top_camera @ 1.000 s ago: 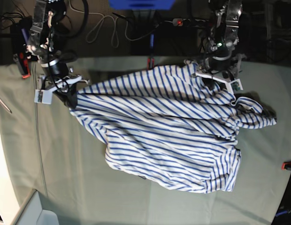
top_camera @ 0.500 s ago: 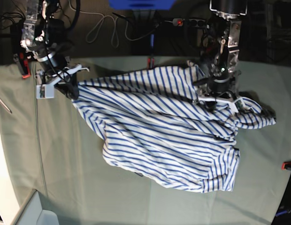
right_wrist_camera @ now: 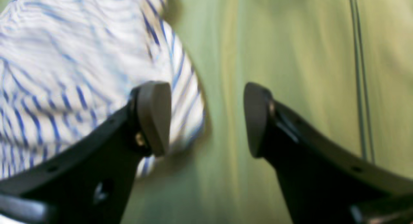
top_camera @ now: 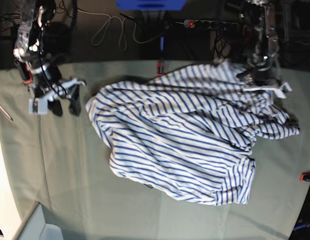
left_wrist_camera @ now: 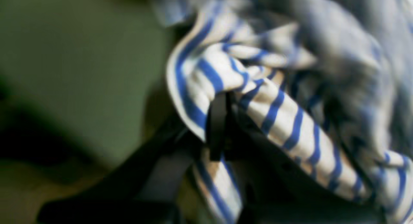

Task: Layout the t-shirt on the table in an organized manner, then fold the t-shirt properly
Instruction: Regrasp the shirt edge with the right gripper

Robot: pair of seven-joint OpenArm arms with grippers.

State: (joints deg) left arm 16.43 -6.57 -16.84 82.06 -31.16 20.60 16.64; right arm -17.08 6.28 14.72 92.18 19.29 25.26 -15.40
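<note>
Now: left claw (left_wrist_camera: 222,127) clenched on shirt (top_camera: 180,135) edge | right claw (right_wrist_camera: 206,119) released, cloth just beside | regrip corner, spread flat on desk (top_camera: 70,170).

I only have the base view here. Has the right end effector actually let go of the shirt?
Observer: Yes. In its wrist view the right end effector is open, with only table between the fingertips; the shirt lies beside one finger.
Operator: And the left one? It is hidden in the cloth for me.
Observer: The left end effector is shut on a striped fold of the shirt.
Operator: Which part has it got?
Observer: Cannot tell; that wrist view is blurred, showing only a bunched fold.
</note>
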